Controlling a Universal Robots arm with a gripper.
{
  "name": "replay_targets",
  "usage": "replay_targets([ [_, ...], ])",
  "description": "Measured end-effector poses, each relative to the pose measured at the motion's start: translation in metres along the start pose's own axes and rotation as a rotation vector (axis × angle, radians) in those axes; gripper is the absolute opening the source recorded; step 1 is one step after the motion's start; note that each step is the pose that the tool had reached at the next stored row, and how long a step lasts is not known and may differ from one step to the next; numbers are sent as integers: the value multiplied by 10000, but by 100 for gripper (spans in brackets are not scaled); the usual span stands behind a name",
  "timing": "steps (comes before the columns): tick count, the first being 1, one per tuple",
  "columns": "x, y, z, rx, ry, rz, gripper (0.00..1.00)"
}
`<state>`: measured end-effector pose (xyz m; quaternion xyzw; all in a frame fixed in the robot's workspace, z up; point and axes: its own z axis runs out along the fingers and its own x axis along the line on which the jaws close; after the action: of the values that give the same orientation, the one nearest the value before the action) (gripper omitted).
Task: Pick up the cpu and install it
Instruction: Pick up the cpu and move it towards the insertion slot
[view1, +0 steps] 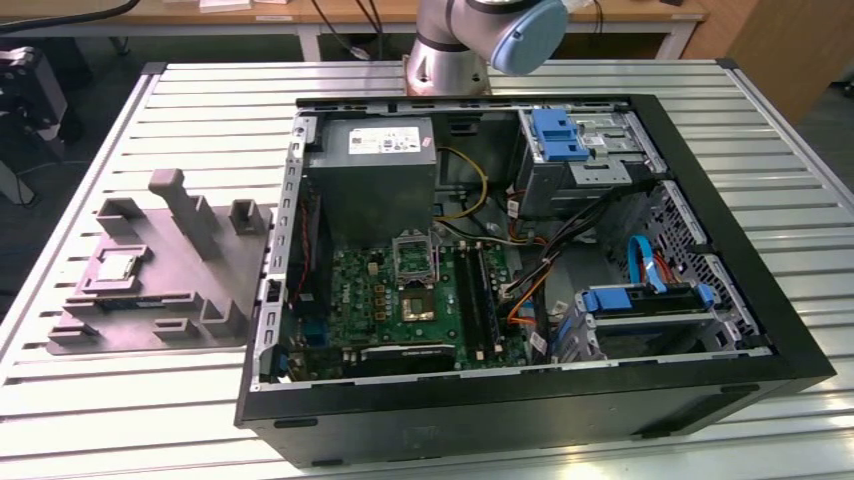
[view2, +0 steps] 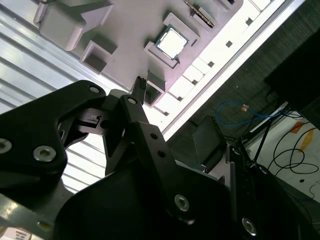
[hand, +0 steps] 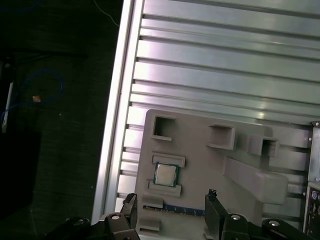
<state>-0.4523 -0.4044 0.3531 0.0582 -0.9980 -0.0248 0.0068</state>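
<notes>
we see the hand part open w/ nothing in it, poised over the cpu, cpu lying flat in a recess of the grey fixture, fixture on the slatted worktop, just beside the open PC case w/ green mobo inside

Exterior view high above open case; both wrist views down onto grey fixture

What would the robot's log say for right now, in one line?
step: cpu not yet picked | fingers: open, empty, over holder | cpu: lying in grey holder, untouched
</notes>
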Motion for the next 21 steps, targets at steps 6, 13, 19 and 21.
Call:
replay_targets([
  [6,-1,-3,53,2,1,0,65],
  [13,-1,-7,129,3,2,0,65],
  [19,-2,-10,202,3,1,0,65],
  [21,-2,-11,227,3,1,0,65],
])
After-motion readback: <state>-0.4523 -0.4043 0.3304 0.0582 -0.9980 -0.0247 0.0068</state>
